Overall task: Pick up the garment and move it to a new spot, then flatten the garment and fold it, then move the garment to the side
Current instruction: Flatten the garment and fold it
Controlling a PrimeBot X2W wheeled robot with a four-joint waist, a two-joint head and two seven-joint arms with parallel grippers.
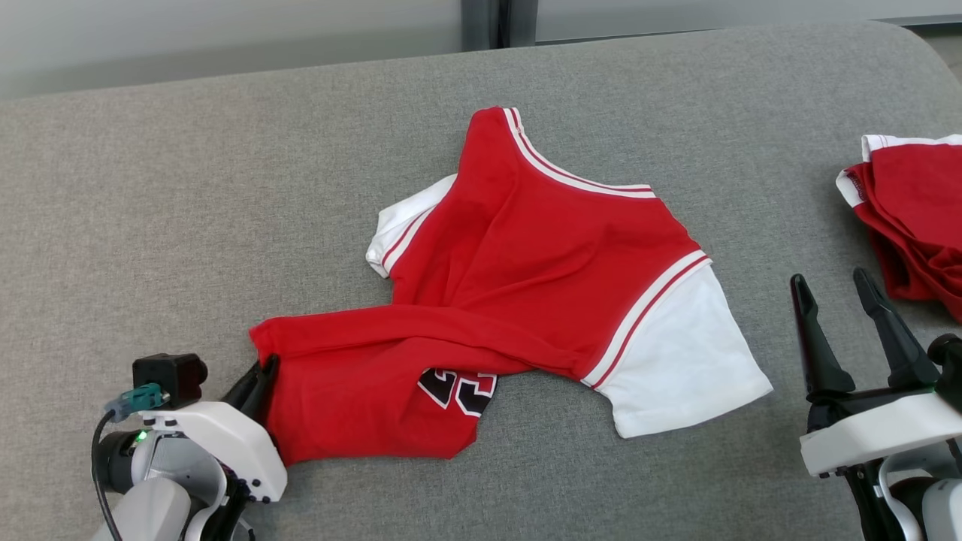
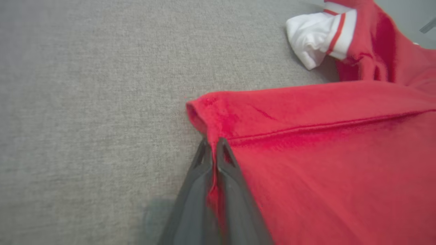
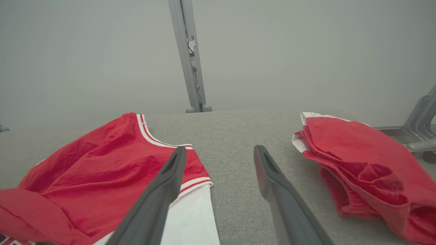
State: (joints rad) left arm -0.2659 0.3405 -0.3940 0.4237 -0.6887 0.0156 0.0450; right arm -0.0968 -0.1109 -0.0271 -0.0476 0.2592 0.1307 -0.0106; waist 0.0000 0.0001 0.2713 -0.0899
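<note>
Red garment [image 1: 526, 255], white sleeves, red-and-white striped trim. Lies rumpled at centre frame in the head view. Folded over itself in a thick band running to lower left, half hiding black-and-white print, possibly numerals. One sleeve spread flat at lower right, the other bunched left of centre.

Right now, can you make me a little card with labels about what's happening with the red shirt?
underneath: grey fabric surface
main thing: red and white shirt, crumpled, its lower part folded over, not flat
picture on it: black and white print peeking out below the fold
left arm: left gripper shut, pinching the shirt's red edge at its near-left end
right arm: right gripper open, holding nothing, beside the white sleeve
other clothes: red pile at the right edge, apart from the shirt
</note>
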